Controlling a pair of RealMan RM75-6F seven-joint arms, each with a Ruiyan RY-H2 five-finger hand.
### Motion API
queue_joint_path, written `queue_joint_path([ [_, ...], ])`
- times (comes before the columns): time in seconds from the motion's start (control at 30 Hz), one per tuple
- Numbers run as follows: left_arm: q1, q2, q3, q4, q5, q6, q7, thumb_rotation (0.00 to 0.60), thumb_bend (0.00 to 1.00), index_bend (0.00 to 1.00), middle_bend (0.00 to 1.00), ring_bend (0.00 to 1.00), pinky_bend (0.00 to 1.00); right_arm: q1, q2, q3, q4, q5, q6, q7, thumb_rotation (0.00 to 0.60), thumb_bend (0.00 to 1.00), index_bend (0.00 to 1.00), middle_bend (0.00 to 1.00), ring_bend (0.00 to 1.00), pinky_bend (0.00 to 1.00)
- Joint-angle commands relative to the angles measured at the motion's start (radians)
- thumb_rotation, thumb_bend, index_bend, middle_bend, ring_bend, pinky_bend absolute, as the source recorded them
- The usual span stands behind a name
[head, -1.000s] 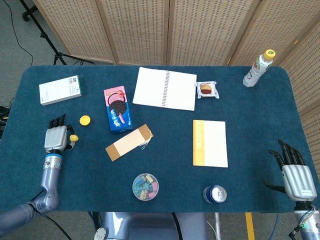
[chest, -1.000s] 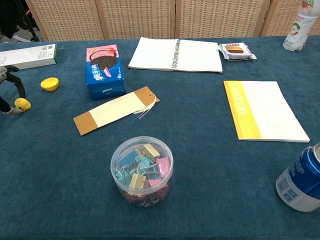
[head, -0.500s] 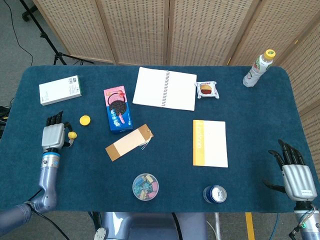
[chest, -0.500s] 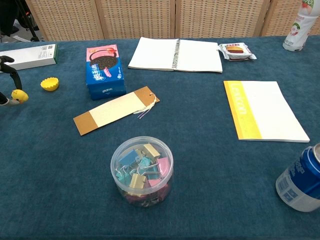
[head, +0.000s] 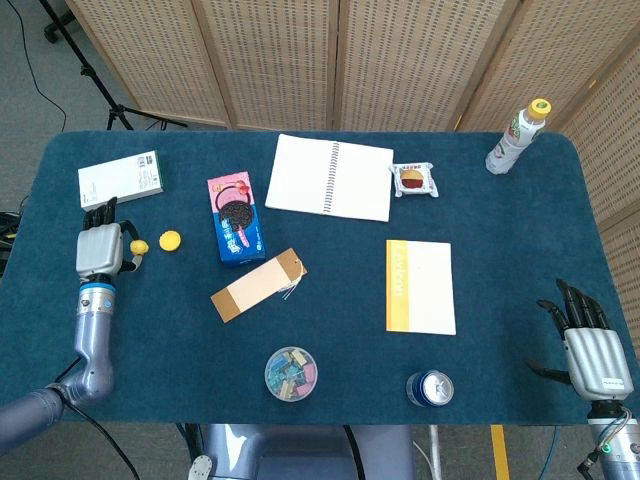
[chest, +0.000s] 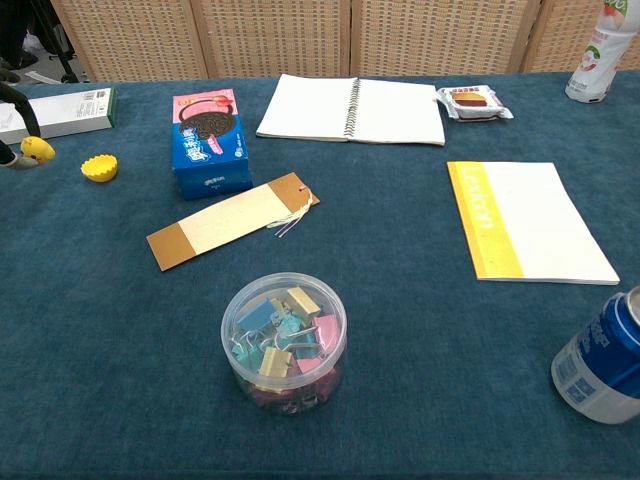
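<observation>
The left hand (head: 98, 250), at the tabletop's left edge, pinches a small yellow rounded piece (head: 139, 245) just left of a yellow cup-shaped cap (head: 170, 239). It looks light, hard and slippery, best pinched across its middle. The right hand (head: 592, 350) hovers empty, fingers spread.

- left hand (head: 97, 250) at 9 o'clock of the head view, back up, fingers pointing to 12, thumb and a finger pinched together
- left forearm runs down to 7 o'clock
- right hand (head: 590, 345) at 4 o'clock, back up, fingers spread, holding nothing
</observation>
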Motion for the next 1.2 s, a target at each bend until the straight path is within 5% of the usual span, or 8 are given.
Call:
queue_joint_path([
  [0.03,-0.023,-0.014,-0.012,0.033,-0.015,-0.023,0.004,0.600,0.28,0.58,0.00,0.00,0.04,0.004,-0.002,0.003,0.005,0.008,-0.009,0.002,0.600,0.00,0.20,0.00,0.00,0.09],
  [0.53,-0.117,-0.132,-0.020,0.206,-0.025,-0.103,-0.011,0.600,0.27,0.59,0.00,0.00,0.04,0.018,-0.001,0.004,0.015,0.035,-0.047,0.009,0.600,0.00,0.20,0.00,0.00,0.09],
  [1.2,-0.126,-0.164,-0.012,0.249,-0.042,-0.129,-0.005,0.600,0.23,0.55,0.00,0.00,0.04,0.014,-0.008,0.006,0.021,0.028,-0.027,0.013,0.600,0.00,0.20,0.00,0.00,0.09],
])
